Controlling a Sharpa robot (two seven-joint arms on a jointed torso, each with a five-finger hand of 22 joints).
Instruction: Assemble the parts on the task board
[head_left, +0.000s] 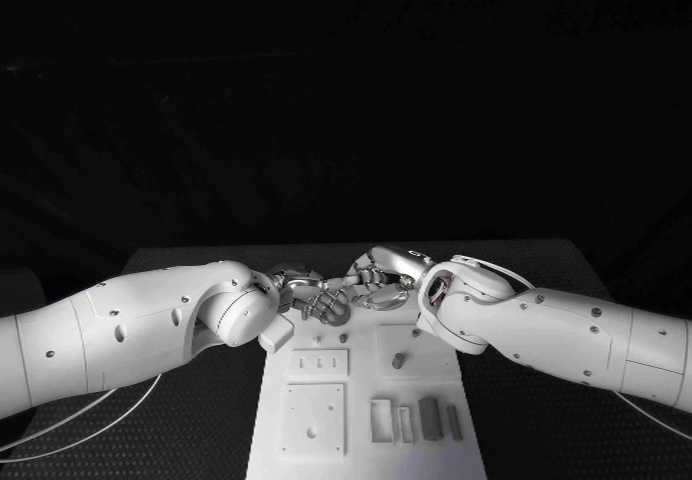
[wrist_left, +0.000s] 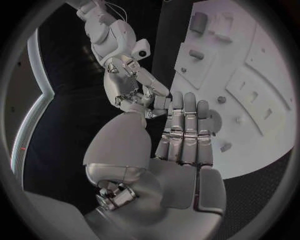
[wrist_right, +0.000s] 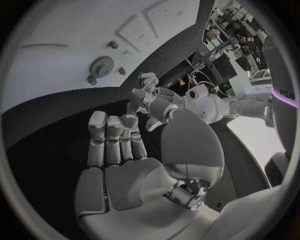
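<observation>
Both hands meet over the far end of the task board (head_left: 361, 400), which lies mid-table (head_left: 577, 420) running near-to-far. Left hand (head_left: 320, 298) comes in from the left, right hand (head_left: 382, 278) from the right; in the head view they're just beside each other, fingertips abt touching, can't tell if there's actual contact.

Left wrist view: left hand (wrist_left: 184, 145) has fingers straight and side by side, stretched out above the board (wrist_left: 250, 100), nothing in it, so released. The right hand (wrist_left: 134, 82) sits just beyond its fingertips.

Right wrist view: right hand (wrist_right: 122, 160) fingers slightly curled, apart from the thumb, palm bare, still holding a small grey part at its fingertips. The left hand (wrist_right: 147, 97) is close ahead of it.

Parts: a small grey peg (head_left: 398, 360) stands on the right-hand board section, just near of the hands. Grey bars (head_left: 428, 415) lie in a row at the near right of the board. A gear-like round part (wrist_right: 102, 66) lies on the board w/ a small peg beside it, per the right wrist view.
</observation>
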